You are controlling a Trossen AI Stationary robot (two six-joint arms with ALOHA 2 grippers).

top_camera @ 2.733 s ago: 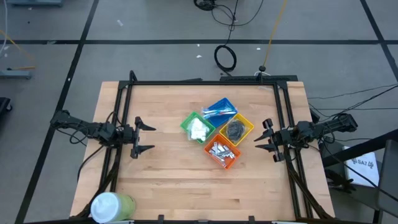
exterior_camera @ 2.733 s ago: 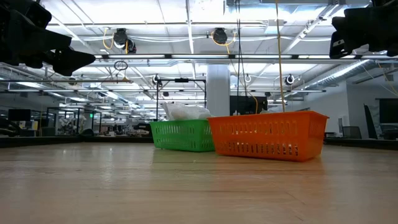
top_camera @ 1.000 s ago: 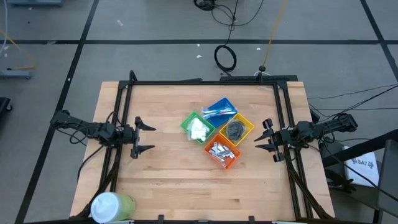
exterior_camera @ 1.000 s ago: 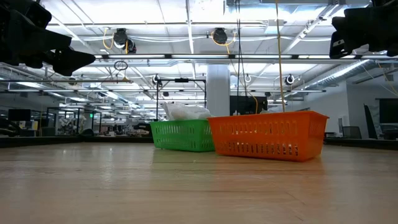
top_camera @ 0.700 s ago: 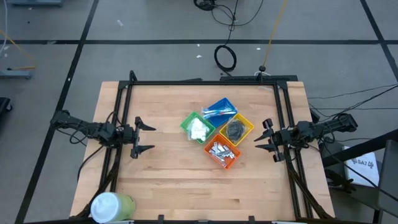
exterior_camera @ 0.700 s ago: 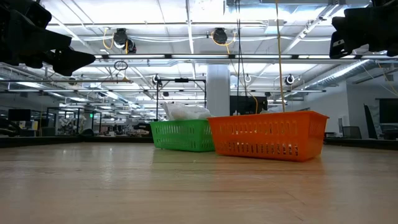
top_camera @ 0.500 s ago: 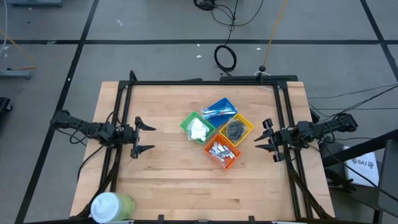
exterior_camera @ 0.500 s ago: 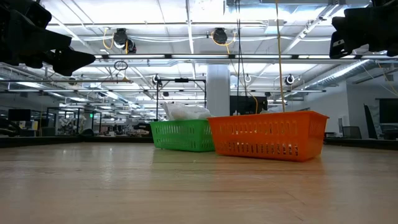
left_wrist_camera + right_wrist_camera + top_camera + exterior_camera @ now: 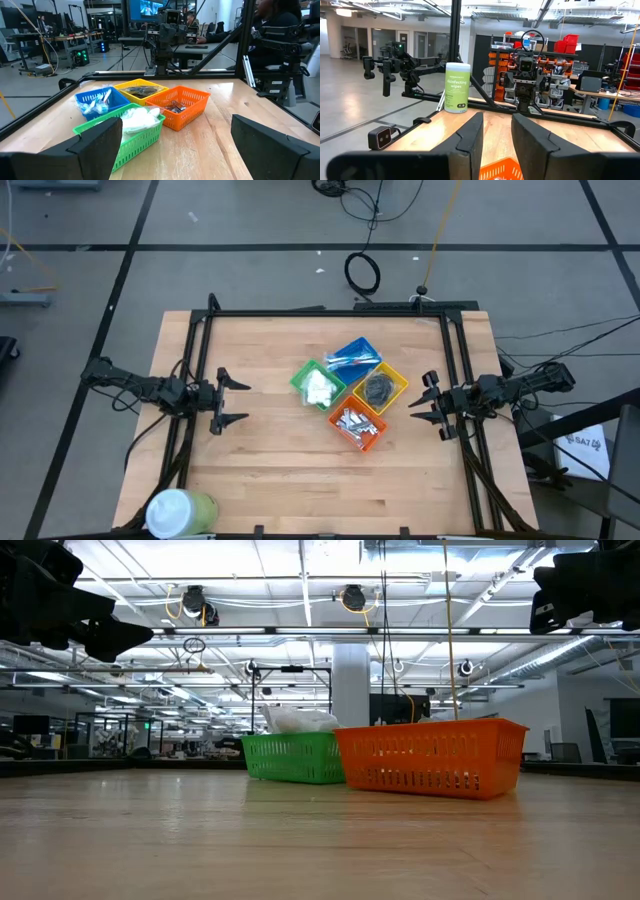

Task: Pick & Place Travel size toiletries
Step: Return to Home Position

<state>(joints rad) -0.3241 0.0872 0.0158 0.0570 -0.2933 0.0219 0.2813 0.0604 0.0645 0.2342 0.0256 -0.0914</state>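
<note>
From this side the left gripper (image 9: 238,401) hangs empty, fingers spread wide, over the table (image 9: 270,450) edge, the toiletries (image 9: 319,388) lie sorted in the bins (image 9: 397,398) mid-table, and beyond them the right gripper (image 9: 420,406) is empty and narrowly parted, so homing well just means parking slowly, clear of those bins.

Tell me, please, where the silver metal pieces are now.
In the high view, the silver metal pieces lie inside the orange bin, which adjoins the green bin and the yellow bin.
</note>
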